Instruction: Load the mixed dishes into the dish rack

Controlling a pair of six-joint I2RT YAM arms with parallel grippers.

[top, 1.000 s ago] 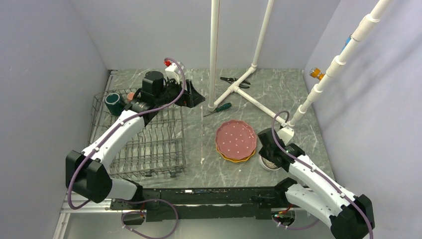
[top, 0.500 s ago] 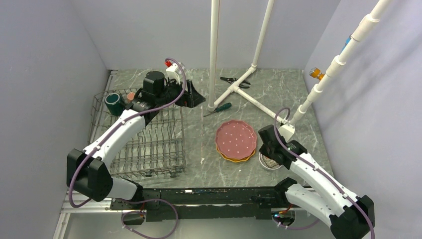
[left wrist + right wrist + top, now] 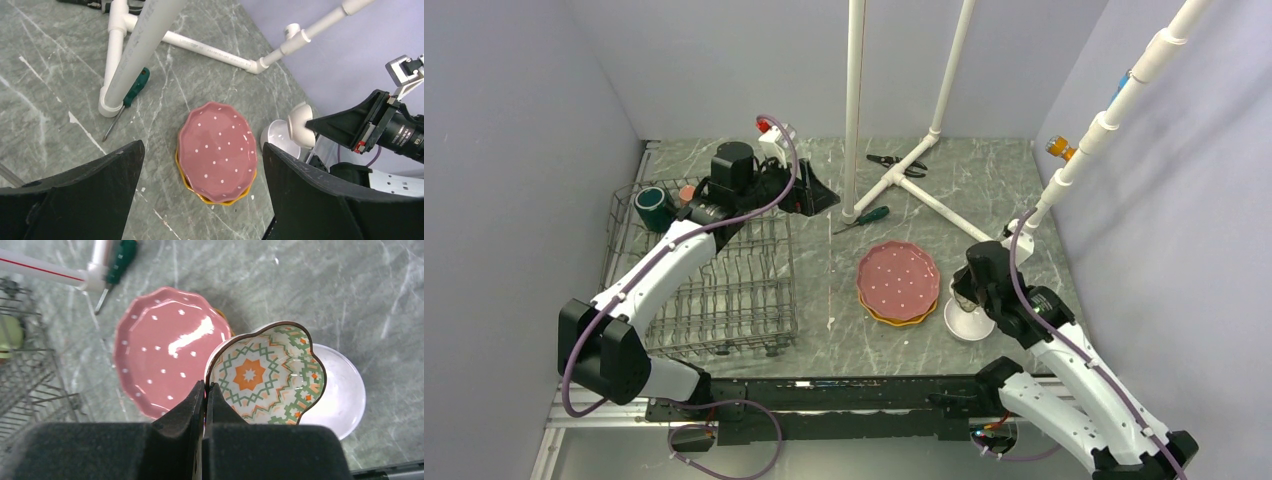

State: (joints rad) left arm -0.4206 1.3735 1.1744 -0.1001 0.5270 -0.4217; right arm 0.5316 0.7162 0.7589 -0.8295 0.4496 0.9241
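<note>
While my right jaws are pinched tight on the rim of the patterned bowl [image 3: 265,375], that bowl hangs tilted just above the plain white bowl [image 3: 340,395]. The white bowl sits on the counter [image 3: 984,180] beside the plates. The pink dotted plate [image 3: 160,360] lies stacked on the yellow plate [image 3: 220,200], between the bowls and the dish rack [image 3: 724,300]. My left jaws are spread wide with nothing between them, held over the far right corner of the rack. A dark green mug [image 3: 654,207] and a salmon mug [image 3: 686,192] sit in the rack's far left corner. A screwdriver [image 3: 864,217] lies beyond the plates.
</note>
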